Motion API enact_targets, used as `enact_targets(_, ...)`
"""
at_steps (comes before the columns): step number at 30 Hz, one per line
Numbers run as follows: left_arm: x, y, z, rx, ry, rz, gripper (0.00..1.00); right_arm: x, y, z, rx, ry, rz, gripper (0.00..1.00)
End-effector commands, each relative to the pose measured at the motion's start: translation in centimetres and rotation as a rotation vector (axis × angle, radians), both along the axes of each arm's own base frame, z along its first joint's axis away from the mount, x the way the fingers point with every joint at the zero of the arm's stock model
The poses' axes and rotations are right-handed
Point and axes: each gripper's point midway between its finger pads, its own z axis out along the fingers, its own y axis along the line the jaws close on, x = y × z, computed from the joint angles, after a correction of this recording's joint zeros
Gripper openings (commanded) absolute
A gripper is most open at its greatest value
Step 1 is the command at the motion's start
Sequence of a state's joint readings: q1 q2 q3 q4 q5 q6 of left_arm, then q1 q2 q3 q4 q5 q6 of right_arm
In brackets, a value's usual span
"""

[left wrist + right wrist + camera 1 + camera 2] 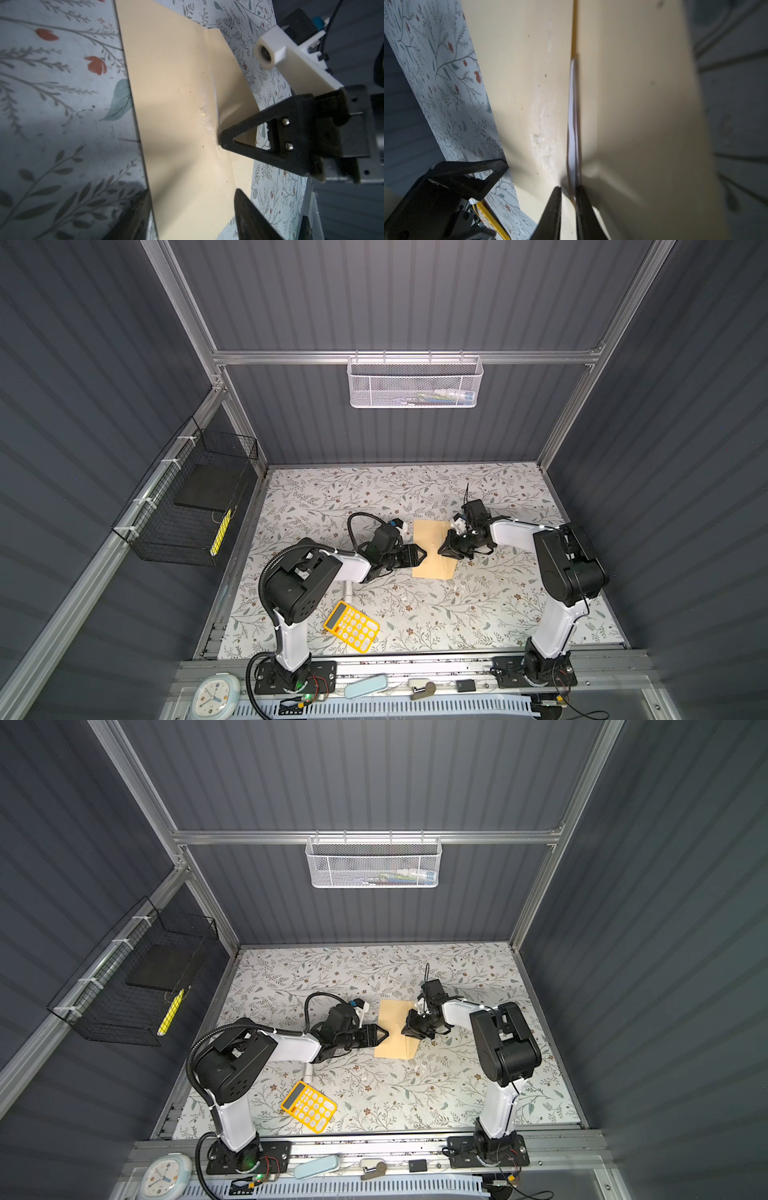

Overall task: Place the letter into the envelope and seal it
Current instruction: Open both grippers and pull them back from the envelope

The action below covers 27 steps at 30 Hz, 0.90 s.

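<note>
- The tan kraft-paper rectangular envelope lies on the floral-patterned tabletop, between the two grippers.
- The thin white paper letter sits inside it; only a narrow sliver shows at the mouth, under the partly raised flap.
- The left gripper is at the envelope's left edge, its fingers spread apart and holding nothing.
- The right gripper has its fingers nearly together at the flap fold, with paper between them; whether they pinch it I cannot tell.
- A yellow rectangular calculator lies well apart, near the left arm's base.

envelope: tan, flat mid-table, flap raised | letter: white edge inside
</note>
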State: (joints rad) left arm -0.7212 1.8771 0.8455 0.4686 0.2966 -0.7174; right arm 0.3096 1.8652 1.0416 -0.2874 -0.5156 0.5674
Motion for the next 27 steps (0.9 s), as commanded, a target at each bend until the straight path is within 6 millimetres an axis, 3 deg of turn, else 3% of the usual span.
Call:
enact_targets(1,-1.5,0.8,-1.7,0.045,0.051,-0.016,0.63,-0.2,-1.2,0.6,-0.022,-0.004,-0.017,0.23)
enact_targets(13,-1.4,0.6,-0.7,0.023,0.026,-0.026,0.66,-0.3,-2.8,2.6,-0.024,-0.050,-0.031,0.35)
enact_targets(22,-0.8,0.6,2.2,0.015,-0.049,-0.026,0.77,-0.4,-3.7,5.5,-0.028,-0.155,-0.020,0.43)
enact_targets(27,-0.2,1.3,5.1,0.056,-0.117,-0.008,0.82,-1.0,-4.1,7.7,-0.026,-0.243,-0.001,0.56)
